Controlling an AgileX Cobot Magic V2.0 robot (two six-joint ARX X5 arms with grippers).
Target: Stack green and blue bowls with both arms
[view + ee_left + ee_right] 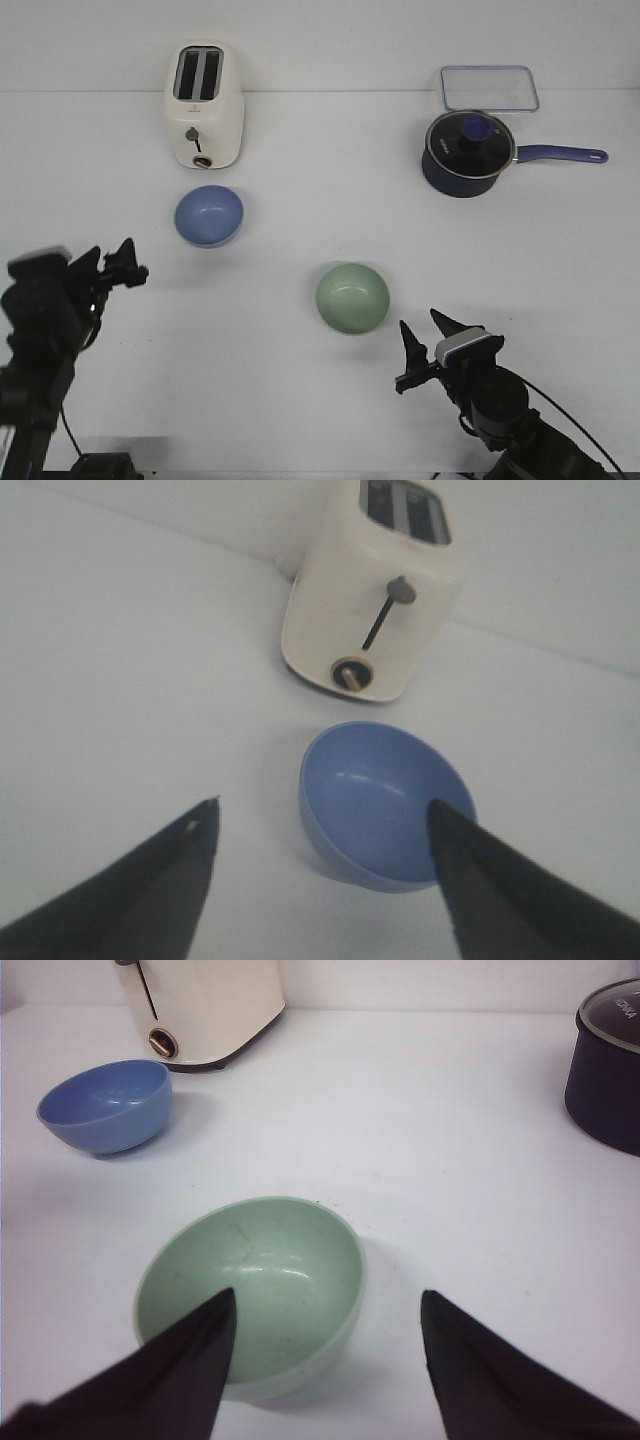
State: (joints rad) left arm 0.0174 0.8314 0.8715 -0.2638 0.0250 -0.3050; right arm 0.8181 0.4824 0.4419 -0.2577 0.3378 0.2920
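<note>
The blue bowl point(209, 215) sits upright on the white table in front of the toaster; it also shows in the left wrist view point(385, 818) and the right wrist view point(105, 1106). The green bowl point(352, 297) sits upright near the table's middle and shows large in the right wrist view point(255, 1285). My left gripper point(122, 262) point(322, 810) is open and empty, left of and nearer than the blue bowl. My right gripper point(422, 330) point(328, 1295) is open and empty, just right of and nearer than the green bowl.
A cream toaster point(203, 103) stands at the back left. A dark blue lidded saucepan point(466, 152) with a long handle sits at the back right, with a clear lidded container point(489, 87) behind it.
</note>
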